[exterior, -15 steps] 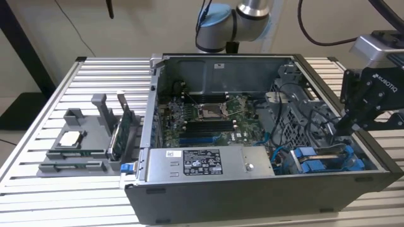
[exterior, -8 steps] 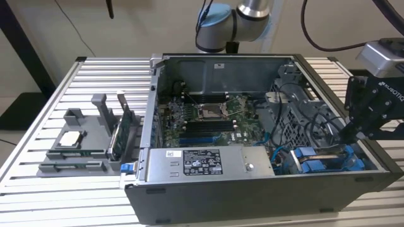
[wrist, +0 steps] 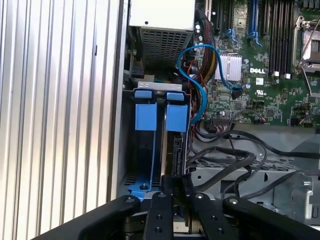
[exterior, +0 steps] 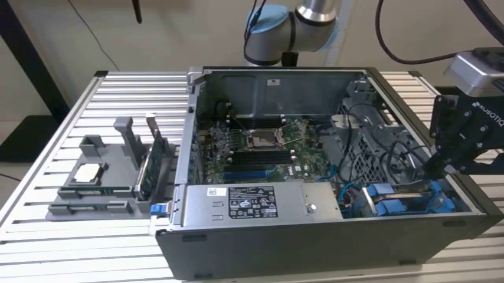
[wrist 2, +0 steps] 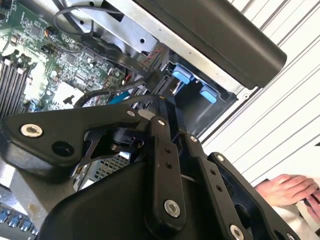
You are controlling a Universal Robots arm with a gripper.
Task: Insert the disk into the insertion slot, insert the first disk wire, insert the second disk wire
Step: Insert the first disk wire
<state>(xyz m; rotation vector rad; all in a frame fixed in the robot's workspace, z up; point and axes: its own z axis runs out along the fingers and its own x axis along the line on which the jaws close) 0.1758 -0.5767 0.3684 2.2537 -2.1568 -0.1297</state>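
The tool [exterior: 435, 167] reaches into the open computer case [exterior: 260, 259] at the insertion slot [wrist: 131, 165]. The slot sits just beside the power-supply box [exterior: 256, 202], on the exterior view's right of it. The disk [wrist: 176, 119] looks already seated there, standing on edge in its blue carrier next to a second blue carrier [wrist: 146, 116]. In the first wrist view the tool's fingers [wrist: 159, 210] are drawn close together. A black disk wire [wrist: 235, 152] runs right up to their tips and appears pinched there, though the contact itself is hidden.

The step in hand seems to be plugging in a wire. I judge it calls for keeping the plug square to the disk's exposed edge and pressing lightly, straight along the disk, since small plastic plugs jam if they go in tilted. The loose blue cable [wrist: 201, 97] looping out near the power-supply box and the other black leads crowd the path and could snag.

The slot is dark sheet metal with glossy blue plastic rails. The power-supply box is dull silver with a perforated end. The wires look soft and round-sheathed. The motherboard [exterior: 260, 147] beyond the power-supply box is green and densely studded. The tabletop [exterior: 94, 247] is ribbed aluminium.
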